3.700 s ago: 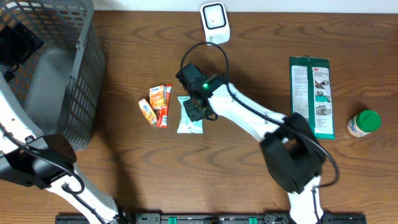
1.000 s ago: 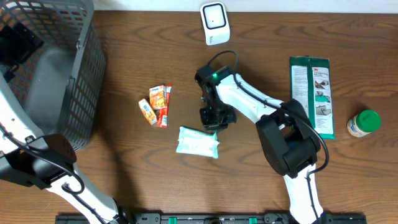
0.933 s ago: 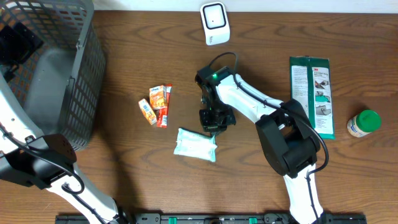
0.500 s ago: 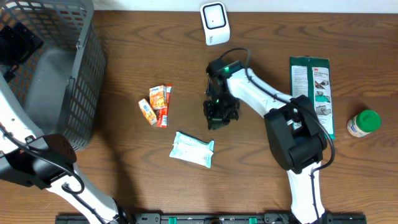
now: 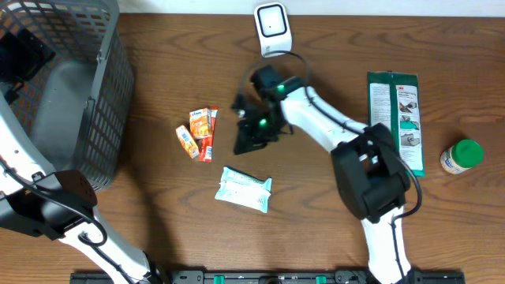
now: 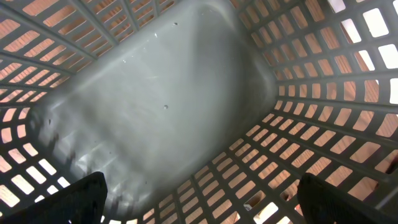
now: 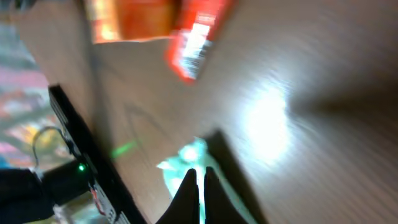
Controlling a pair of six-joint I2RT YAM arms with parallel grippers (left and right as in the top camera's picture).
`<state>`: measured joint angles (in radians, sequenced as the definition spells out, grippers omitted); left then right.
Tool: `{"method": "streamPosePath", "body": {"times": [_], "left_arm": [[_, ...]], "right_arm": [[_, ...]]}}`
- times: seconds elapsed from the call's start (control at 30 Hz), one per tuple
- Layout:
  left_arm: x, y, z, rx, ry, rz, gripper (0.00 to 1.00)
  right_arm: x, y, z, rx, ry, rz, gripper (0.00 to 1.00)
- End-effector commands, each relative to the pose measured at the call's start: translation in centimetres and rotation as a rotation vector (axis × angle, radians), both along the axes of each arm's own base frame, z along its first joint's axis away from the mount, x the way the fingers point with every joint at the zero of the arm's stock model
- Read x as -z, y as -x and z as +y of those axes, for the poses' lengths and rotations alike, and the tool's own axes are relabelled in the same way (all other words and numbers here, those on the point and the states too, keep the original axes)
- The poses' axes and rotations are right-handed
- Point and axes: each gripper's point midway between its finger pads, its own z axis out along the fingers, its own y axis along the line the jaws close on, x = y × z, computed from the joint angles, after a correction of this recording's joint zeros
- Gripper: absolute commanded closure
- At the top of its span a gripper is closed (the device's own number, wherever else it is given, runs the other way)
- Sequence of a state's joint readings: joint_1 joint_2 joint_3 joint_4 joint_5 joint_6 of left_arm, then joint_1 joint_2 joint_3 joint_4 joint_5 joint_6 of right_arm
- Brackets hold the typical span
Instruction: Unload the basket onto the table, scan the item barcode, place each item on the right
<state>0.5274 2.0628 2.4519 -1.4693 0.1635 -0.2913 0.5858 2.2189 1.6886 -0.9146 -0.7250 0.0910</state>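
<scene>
A white and teal packet [image 5: 245,189] lies flat on the wooden table, in front of my right gripper [image 5: 243,144]. That gripper is shut with nothing between its fingers and hovers just behind the packet. In the blurred right wrist view the closed fingertips [image 7: 198,185] point at the teal packet [image 7: 186,160]. The white scanner [image 5: 271,29] stands at the back edge. My left gripper [image 6: 214,208] is open inside the grey basket [image 6: 161,106], holding nothing.
Orange and red snack packets [image 5: 199,132] lie left of the right gripper. A green flat package [image 5: 396,118] and a green-capped bottle [image 5: 461,155] sit at the right. The mesh basket [image 5: 106,95] fills the back left corner.
The teal packet, earlier beside the snack packets at the gripper, now lies free nearer the front. The right gripper swung right, then back left and rearward. The left arm has not moved.
</scene>
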Motion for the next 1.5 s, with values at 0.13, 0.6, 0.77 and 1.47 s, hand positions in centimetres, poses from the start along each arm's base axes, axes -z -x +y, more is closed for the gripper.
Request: {"method": "streamPosePath", "body": {"times": [0.13, 0.6, 0.77, 1.47], "left_arm": [[-1.5, 0.2, -0.3, 0.003, -0.011, -0.036, 0.02], [-1.5, 0.2, -0.3, 0.003, -0.011, -0.036, 0.02], [-1.5, 0.2, -0.3, 0.003, -0.011, -0.036, 0.02], [-1.5, 0.2, -0.3, 0.003, -0.011, -0.036, 0.02]], "right_arm": [[0.4, 2.0, 3.9, -0.239, 0.123, -0.27, 0.99], [2.4, 8.8, 3.8, -0.472, 0.394, -0.358, 0.98], [2.5, 9.7, 4.1, -0.493, 0.393, -0.358, 0.95], [5.1, 11.2, 2.7, -0.509, 0.476, -0.361, 0.98]]}}
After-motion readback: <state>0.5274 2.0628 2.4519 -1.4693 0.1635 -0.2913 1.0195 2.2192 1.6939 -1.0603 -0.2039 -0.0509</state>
